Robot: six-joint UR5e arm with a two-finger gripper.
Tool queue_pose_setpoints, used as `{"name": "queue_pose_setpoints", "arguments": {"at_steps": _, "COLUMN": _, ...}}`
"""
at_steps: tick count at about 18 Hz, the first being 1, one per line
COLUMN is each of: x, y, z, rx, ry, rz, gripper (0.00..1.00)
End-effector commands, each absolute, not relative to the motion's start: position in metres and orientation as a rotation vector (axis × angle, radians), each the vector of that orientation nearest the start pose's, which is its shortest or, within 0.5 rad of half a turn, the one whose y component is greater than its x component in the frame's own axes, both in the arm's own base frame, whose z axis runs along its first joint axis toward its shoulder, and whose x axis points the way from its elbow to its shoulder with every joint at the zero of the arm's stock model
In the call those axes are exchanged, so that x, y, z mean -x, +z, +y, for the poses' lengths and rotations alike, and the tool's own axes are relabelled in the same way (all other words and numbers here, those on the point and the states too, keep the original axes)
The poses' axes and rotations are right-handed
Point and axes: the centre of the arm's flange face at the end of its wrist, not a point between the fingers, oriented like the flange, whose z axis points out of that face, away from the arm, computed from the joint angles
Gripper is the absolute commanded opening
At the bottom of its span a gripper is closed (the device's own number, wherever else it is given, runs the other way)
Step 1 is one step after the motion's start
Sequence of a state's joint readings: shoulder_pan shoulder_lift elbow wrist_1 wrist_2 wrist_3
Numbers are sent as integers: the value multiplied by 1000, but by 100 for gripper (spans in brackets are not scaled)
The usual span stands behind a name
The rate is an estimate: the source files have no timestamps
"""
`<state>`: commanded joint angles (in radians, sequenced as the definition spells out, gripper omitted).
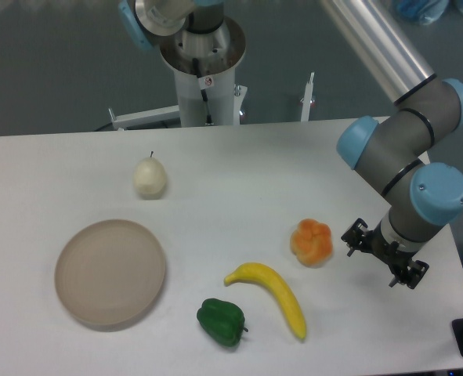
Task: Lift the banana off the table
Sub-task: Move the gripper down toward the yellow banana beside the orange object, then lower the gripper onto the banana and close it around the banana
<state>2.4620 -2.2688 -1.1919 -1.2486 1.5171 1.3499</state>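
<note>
The banana [270,296] lies flat on the white table [239,172] near the front edge. It is bright yellow and curved, running from upper left to lower right. My gripper [385,255] hangs over the table at the right, pointing down, well to the right of the banana and just past the orange fruit. Its black fingers [357,236] stick out on both sides of the wrist, so it looks open with nothing in it. The fingertips are partly hidden under the wrist.
A lumpy orange fruit [312,242] sits between the gripper and the banana. A green pepper [222,321] lies close to the banana's left end. A round tan plate [110,271] is at the front left, and a pale pear [150,177] behind it.
</note>
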Motion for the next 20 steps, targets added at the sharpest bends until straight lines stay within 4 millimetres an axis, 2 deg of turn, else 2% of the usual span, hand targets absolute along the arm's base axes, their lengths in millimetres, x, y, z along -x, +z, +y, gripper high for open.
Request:
{"name": "queue_pose_setpoints", "arguments": {"at_steps": 3, "x": 490, "y": 272, "z": 578, "rx": 3003, "ry": -21, "rz": 706, "gripper": 100}}
{"name": "queue_pose_setpoints", "arguments": {"at_steps": 5, "x": 473, "y": 264, "z": 587, "rx": 3004, "ry": -45, "rz": 725, "gripper": 100}}
{"name": "queue_pose_setpoints", "arguments": {"at_steps": 8, "x": 465, "y": 264, "z": 594, "rx": 3011, "ry": 14, "rz": 538, "gripper": 100}}
{"name": "queue_pose_setpoints", "arguments": {"at_steps": 9, "x": 453, "y": 262, "z": 602, "rx": 3021, "ry": 8, "rz": 473, "gripper": 100}}
{"name": "queue_pose_setpoints", "arguments": {"at_steps": 13, "x": 409, "y": 255, "z": 629, "rx": 3042, "ry": -14, "rz": 420, "gripper": 100}}
{"name": "queue_pose_setpoints", "arguments": {"at_steps": 18, "x": 387, "y": 243, "z": 646, "rx": 3070, "ry": -39, "rz": 200, "gripper": 100}}
{"name": "queue_pose_setpoints", "arguments": {"at_steps": 20, "x": 387, "y": 237, "z": 655, "rx": 3035, "ry": 14, "rz": 47, "gripper": 100}}
